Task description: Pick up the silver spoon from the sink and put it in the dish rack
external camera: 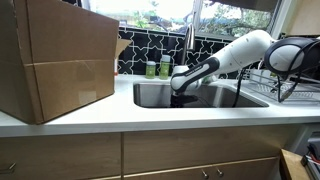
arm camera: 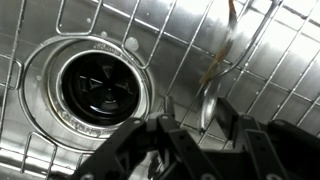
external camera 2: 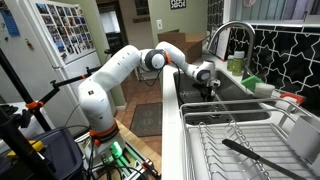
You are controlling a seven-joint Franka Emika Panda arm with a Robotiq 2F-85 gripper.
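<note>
The silver spoon (arm camera: pixel 208 100) lies on the wire grid at the bottom of the sink (arm camera: pixel 150 30), with its handle running toward the upper right. In the wrist view my gripper (arm camera: pixel 197 122) is open. Its two dark fingers stand on either side of the spoon's bowl, and the right finger is close against it. In both exterior views the gripper (external camera: pixel 180 92) (external camera 2: pixel 208 92) is lowered into the sink basin (external camera: pixel 150 95) (external camera 2: pixel 230 100), and the spoon is hidden there. The dish rack (external camera: pixel 292 88) (external camera 2: pixel 225 140) stands on the counter beside the sink.
The round drain (arm camera: pixel 97 87) is to the left of the gripper. The faucet (external camera: pixel 188 45) (external camera 2: pixel 225 35) arches over the basin. Two green bottles (external camera: pixel 158 68) stand behind the sink. A large cardboard box (external camera: pixel 55 60) sits on the counter. A black utensil (external camera 2: pixel 255 155) lies in the rack.
</note>
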